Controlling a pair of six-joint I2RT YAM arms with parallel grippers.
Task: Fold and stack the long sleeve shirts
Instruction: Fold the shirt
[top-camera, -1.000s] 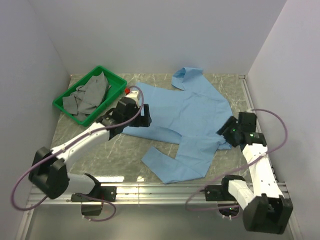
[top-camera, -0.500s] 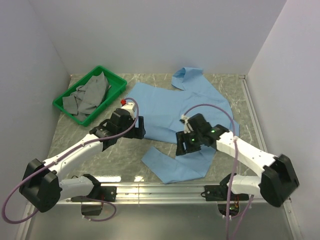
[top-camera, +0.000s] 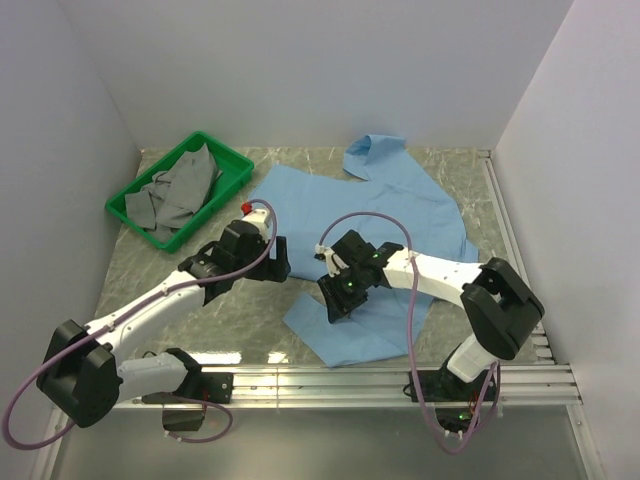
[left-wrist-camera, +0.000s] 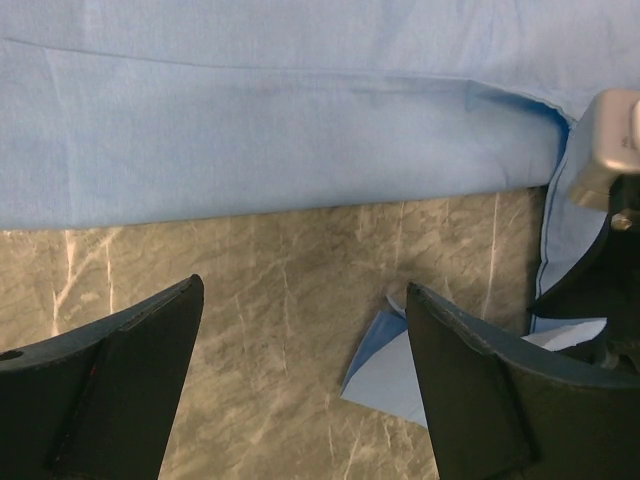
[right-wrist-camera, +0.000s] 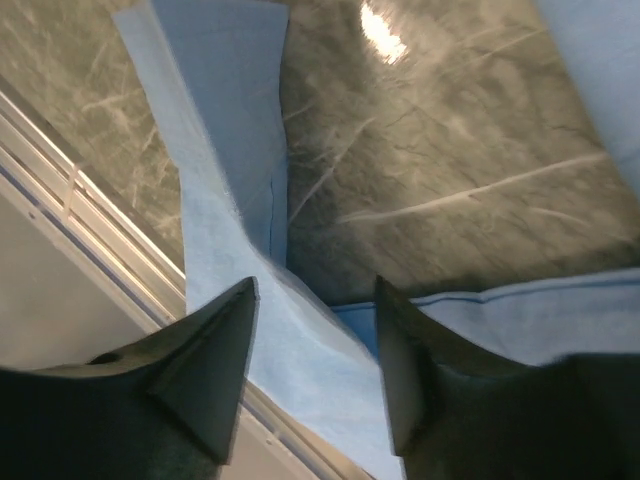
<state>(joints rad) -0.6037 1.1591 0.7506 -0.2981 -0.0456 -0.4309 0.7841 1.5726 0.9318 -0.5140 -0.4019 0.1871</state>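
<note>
The shirt (top-camera: 380, 205) is lying spread on the table (top-camera: 240, 310), middle to right, while the left gripper (top-camera: 272, 262) is hovering wide open and empty at its left edge and the right gripper (top-camera: 333, 300) is hanging half-open over the near sleeve (top-camera: 350, 335), clasping nothing.

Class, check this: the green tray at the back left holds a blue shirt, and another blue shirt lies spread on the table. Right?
No. The top view shows the green tray holds grey cloth; the blue shirt does lie spread on the table.
</note>
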